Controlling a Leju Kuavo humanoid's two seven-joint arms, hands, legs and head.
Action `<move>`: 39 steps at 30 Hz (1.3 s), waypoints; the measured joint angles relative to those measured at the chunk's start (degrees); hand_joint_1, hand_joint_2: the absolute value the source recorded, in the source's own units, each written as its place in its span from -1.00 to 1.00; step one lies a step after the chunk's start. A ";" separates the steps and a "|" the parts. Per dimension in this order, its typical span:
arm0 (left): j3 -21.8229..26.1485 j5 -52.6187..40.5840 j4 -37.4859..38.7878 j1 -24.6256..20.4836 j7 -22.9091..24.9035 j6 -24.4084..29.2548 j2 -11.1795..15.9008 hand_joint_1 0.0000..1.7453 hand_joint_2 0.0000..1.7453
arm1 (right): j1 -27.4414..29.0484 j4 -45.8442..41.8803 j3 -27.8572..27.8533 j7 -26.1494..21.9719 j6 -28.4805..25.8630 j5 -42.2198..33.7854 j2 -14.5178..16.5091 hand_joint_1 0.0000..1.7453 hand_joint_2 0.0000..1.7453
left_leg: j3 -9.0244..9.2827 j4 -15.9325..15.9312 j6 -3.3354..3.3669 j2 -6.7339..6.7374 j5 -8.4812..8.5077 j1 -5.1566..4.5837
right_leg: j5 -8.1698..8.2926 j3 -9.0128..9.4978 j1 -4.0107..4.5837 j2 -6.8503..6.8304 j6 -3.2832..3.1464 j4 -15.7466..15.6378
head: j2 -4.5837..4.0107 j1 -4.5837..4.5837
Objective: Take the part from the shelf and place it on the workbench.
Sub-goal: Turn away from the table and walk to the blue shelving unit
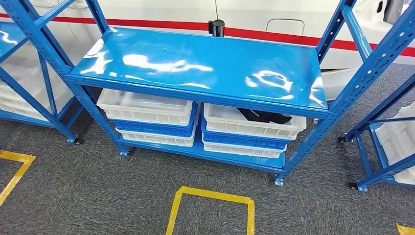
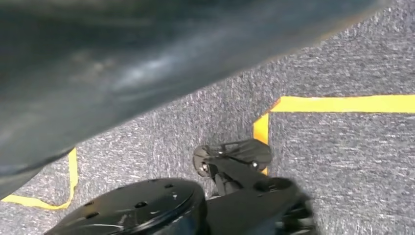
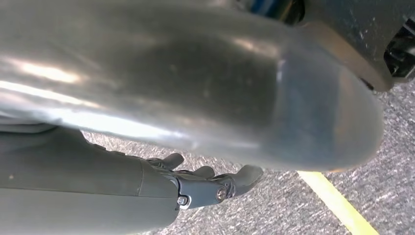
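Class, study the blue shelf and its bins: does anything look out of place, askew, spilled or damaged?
Nothing stands out. The white and blue bins sit squarely stacked on the lower shelf, and a dark part lies inside the upper right bin. No spill or damage shows.

This is an industrial storage or workshop area. A blue steel shelf [image 1: 205, 66] on castors, with perforated uprights, stands on grey carpet floor [image 1: 88, 196]. On its lower level sit stacked white and blue plastic crates [image 1: 147, 110]. More blue racks [image 1: 29, 73] stand at both sides. Yellow tape lines [image 1: 210, 196] mark out squares on the floor, and a white vehicle with a red stripe [image 1: 274, 33] stands behind.
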 joint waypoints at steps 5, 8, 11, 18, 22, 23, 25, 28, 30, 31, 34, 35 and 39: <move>0.00 0.00 0.03 -0.01 0.01 0.00 0.03 -1.00 -1.00 | 0.05 0.00 -0.03 -0.01 0.00 0.07 0.02 -1.00 -1.00 | 4.30 -10.55 -0.88 0.64 7.23 1.09 | -1.21 1.25 -0.22 0.14 1.18 0.11 | 0.00 -0.13; 0.00 0.00 0.08 -0.10 0.03 0.00 -0.06 -1.00 -1.00 | -0.09 0.00 -0.06 -0.02 0.00 0.20 -0.04 -1.00 -1.00 | 6.13 -14.23 -0.07 0.39 7.59 0.58 | -1.87 1.39 -0.06 0.12 2.30 -0.12 | 0.00 -0.20; 0.01 0.00 0.04 -0.01 0.19 0.00 0.04 -1.00 -1.00 | -0.08 0.00 -0.08 -0.01 0.00 0.32 -0.03 -1.00 -1.00 | 6.33 -14.55 1.38 0.24 7.59 0.31 | -2.68 1.15 -0.35 0.10 2.94 1.06 | 0.00 -0.12; 0.02 -0.10 0.03 -0.04 0.44 0.05 0.05 -1.00 -1.00 | 0.07 0.00 -0.18 -0.01 0.00 0.59 -0.04 -1.00 -1.00 | 7.31 -14.65 3.00 -0.17 6.76 -0.48 | -5.34 -7.99 0.21 0.16 2.58 13.93 | 0.00 0.07; 0.02 -0.44 0.05 -0.11 0.61 0.81 -0.13 -1.00 -1.00 | -0.05 0.00 -0.32 -0.01 -0.02 0.41 -0.18 -1.00 -1.00 | 8.05 -14.49 2.57 -0.67 5.87 -1.00 | 0.72 -2.94 0.88 0.32 2.23 1.52 | 0.00 0.04; 0.02 -0.47 0.04 -0.11 0.66 0.96 -0.15 -1.00 -1.00 | -0.06 0.00 -0.38 -0.01 -0.02 0.34 -0.20 -1.00 -1.00 | 8.11 -14.43 2.61 -0.72 5.69 -1.13 | 1.09 -2.68 0.93 0.36 1.99 1.08 | 0.00 0.03; 0.02 -0.50 0.04 -0.06 0.75 1.21 -0.11 -1.00 -1.00 | -0.08 0.00 -0.49 0.00 -0.02 0.21 -0.19 -1.00 -1.00 | 8.24 -14.46 2.88 -0.66 5.54 -1.09 | 1.36 -2.51 0.90 0.38 1.95 0.97 | 0.00 -0.01; 0.02 -0.51 0.04 -0.05 0.81 1.35 -0.10 -1.00 -1.00 | -0.06 0.00 -0.67 0.00 -0.02 0.08 -0.19 -1.00 -1.00 | 8.46 -14.71 2.93 -0.57 5.53 -0.99 | 1.31 -2.48 1.00 0.43 1.89 0.98 | 0.00 0.04; 0.02 -0.52 0.03 -0.05 0.86 1.40 -0.09 -1.00 -1.00 | -0.06 0.00 -0.78 0.00 -0.02 0.01 -0.15 -1.00 -1.00 | 8.53 -14.78 2.90 -0.56 5.51 -1.02 | 1.27 -2.45 0.96 0.44 1.84 0.98 | 0.00 0.01; 0.02 -0.52 0.03 -0.05 0.90 1.43 -0.08 -1.00 -1.00 | -0.06 0.00 -0.85 0.00 -0.02 -0.05 -0.13 -1.00 -1.00 | 8.54 -14.80 2.88 -0.55 5.49 -1.03 | 1.26 -2.44 0.94 0.45 1.81 0.97 | 0.00 0.00; 0.02 -0.52 0.03 -0.05 1.00 1.49 -0.06 -1.00 -1.00 | -0.05 0.00 -1.11 0.01 -0.02 -0.19 -0.09 -1.00 -1.00 | 8.54 -14.81 2.85 -0.54 5.47 -1.08 | 1.25 -2.42 0.90 0.45 1.81 0.97 | 0.00 0.01; 0.02 -0.52 0.03 -0.04 1.03 1.51 -0.04 -1.00 -1.00 | -0.05 0.00 -1.21 0.02 -0.02 -0.21 -0.08 -1.00 -1.00 | 8.54 -14.81 2.85 -0.54 5.47 -1.14 | 1.26 -2.40 0.86 0.45 1.82 0.97 | 0.00 0.01; 0.03 -0.52 0.03 -0.04 1.16 1.54 0.01 -1.00 -1.00 | -0.05 0.00 -1.39 0.15 -0.02 -0.27 0.03 -1.00 -1.00 | 8.60 -14.97 3.03 -0.53 5.60 -1.54 | 1.36 -2.31 0.46 0.44 2.03 0.89 | 0.00 0.01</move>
